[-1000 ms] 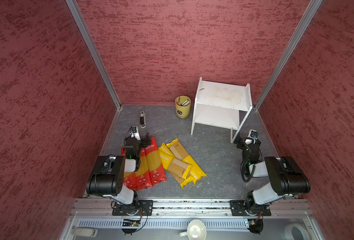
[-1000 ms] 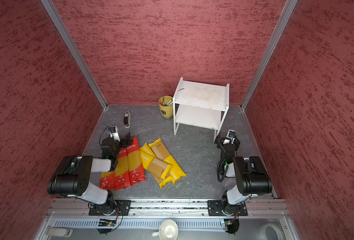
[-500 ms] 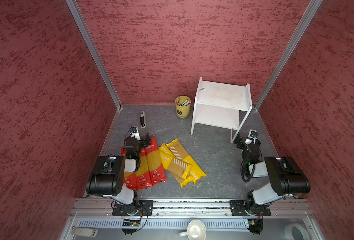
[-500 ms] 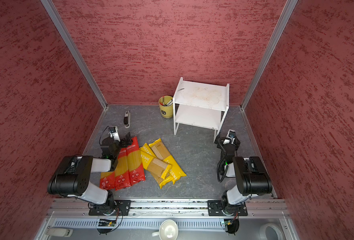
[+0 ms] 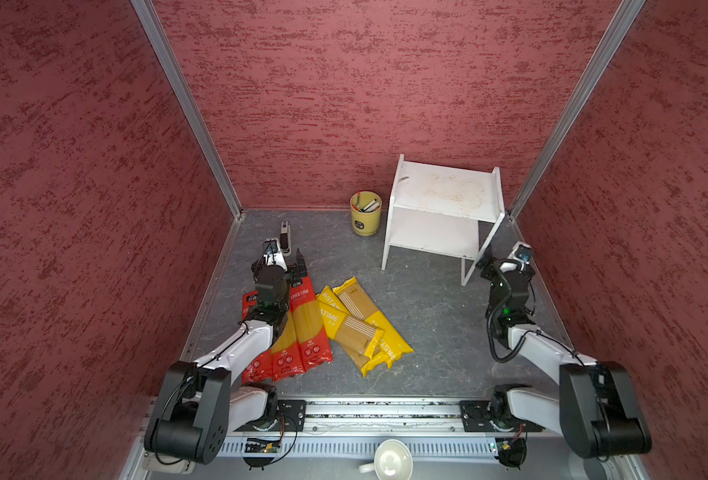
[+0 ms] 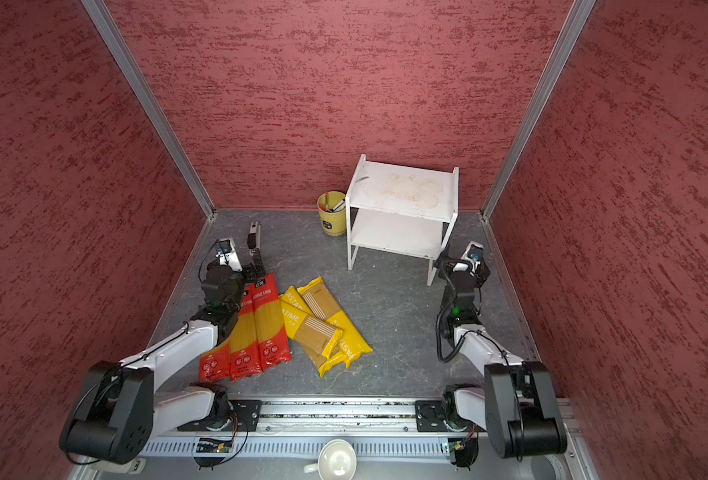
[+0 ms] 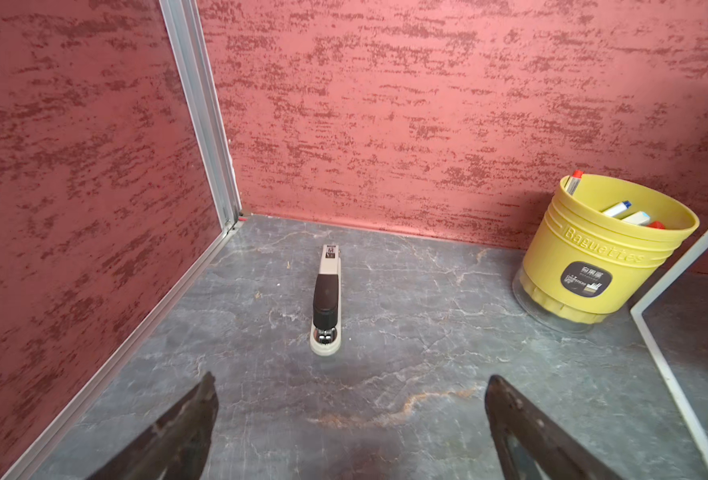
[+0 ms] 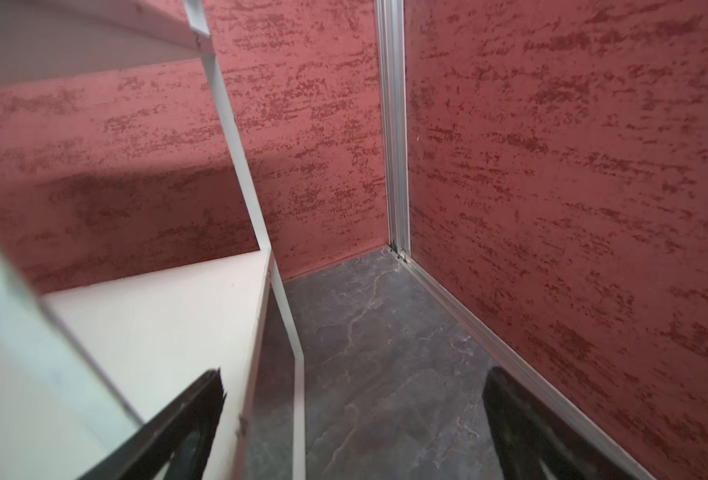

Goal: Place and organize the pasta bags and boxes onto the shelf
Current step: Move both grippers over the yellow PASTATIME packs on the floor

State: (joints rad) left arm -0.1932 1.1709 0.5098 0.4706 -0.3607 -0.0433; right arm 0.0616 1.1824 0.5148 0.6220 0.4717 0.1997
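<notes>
Picking has not begun: the left gripper (image 7: 350,388), jaws spread and empty, hovers with the red packs (image 5: 302,322) just behind it, yellow packs (image 5: 358,330) beside those, the right gripper (image 8: 352,384) equally spread beside the bare shelf (image 5: 443,195); next, likely back up and pinch one pack.

Three red spaghetti packs (image 5: 314,353), three yellow packs (image 5: 350,328), one shelf (image 5: 443,191), one cup (image 5: 366,216), one stapler (image 5: 285,237) and one mug (image 5: 389,459) were present.
</notes>
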